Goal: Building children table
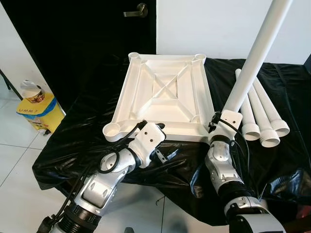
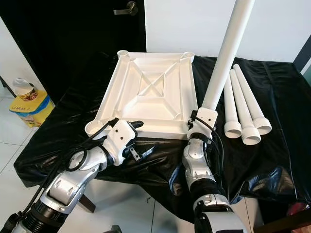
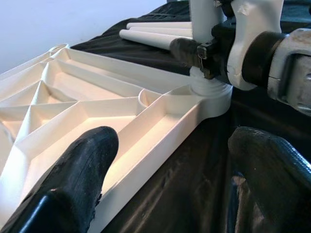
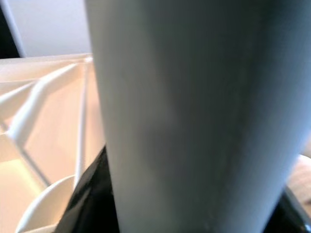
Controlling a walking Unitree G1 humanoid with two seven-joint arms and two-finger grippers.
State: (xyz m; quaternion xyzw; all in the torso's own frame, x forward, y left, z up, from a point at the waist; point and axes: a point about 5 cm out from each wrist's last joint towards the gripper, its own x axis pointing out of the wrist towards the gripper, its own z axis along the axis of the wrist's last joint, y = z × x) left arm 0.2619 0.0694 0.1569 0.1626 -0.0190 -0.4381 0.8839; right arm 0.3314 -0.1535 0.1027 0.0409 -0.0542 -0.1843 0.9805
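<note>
I see a big worktop under a shiny black sheet. In the middle of it lies the white table top, upside down, with its ribs and four round corner sockets facing up.

My right arm holds one long white leg. It stands at about 4 o'clock from the middle of the table top, right at the near right corner socket. The leg leans a little toward 1 o'clock. The right gripper has its fingers squeezed around the low end of the leg. From my left wrist view the leg's foot looks like it sits on the socket, but I cannot tell how deep it is.

Three more legs lie side by side at about 3 o'clock, near but not touching the table top.

My left gripper rests at 6 o'clock by the near edge. Its fingers are spread wide, and one sits over the rim.

I think the lean is the danger. If I push down while the leg is tilted, it could jam or pop out. The table top could also slide on the slippery sheet if my left fingers do not hold it still.
</note>
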